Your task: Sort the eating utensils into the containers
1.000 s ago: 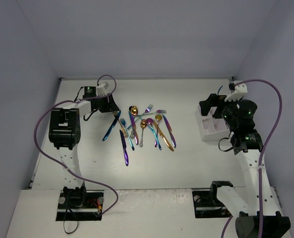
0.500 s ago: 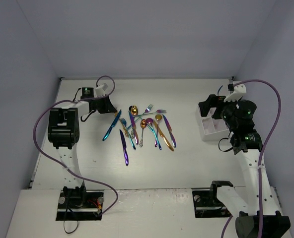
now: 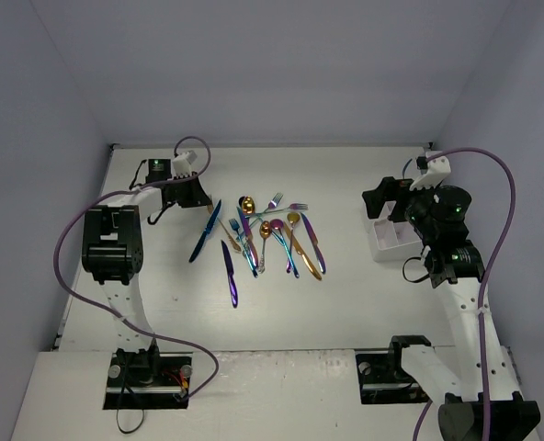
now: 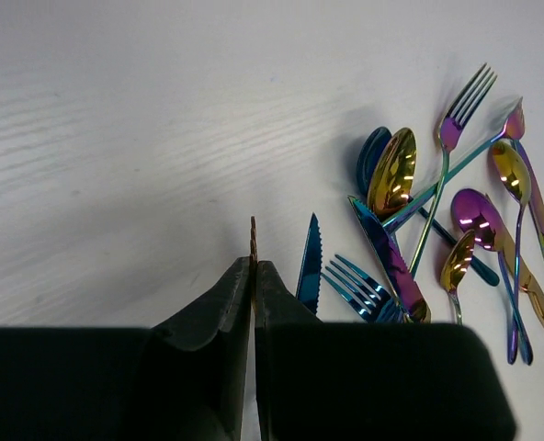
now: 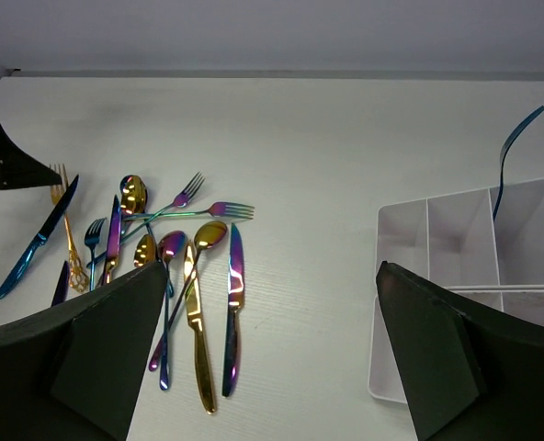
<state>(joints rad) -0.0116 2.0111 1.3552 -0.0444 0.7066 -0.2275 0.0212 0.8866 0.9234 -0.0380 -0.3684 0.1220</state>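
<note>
the left gripper (image 4: 254, 266) is pressed shut at the far left of the tabletop (image 3: 327, 303), and a thin gold edge shows between its fingertips; from the right wrist view this looks like the tine end of the gold fork (image 5: 68, 234), whose handle slants down toward the pile. just beside it lies a blue knife (image 3: 206, 231), angled and apart from the rest, and a purple knife (image 3: 229, 273) lies alone nearer the arm bases. the remaining eating utensils (image 3: 272, 234) lie loosely heaped near the middle of the tabletop: a gold spoon (image 4: 391, 172), forks with tines pointing to the back wall, a long gold knife (image 5: 197, 340) and several blue and purple pieces crossing each other. the right gripper (image 5: 270, 266) stands wide apart, holding nothing, poised above the far left corner of the white caddy (image 5: 396, 239), which sits at the right side, well apart from the pile. a slim blue piece (image 5: 509, 152) rises from one of its rear compartments.
</note>
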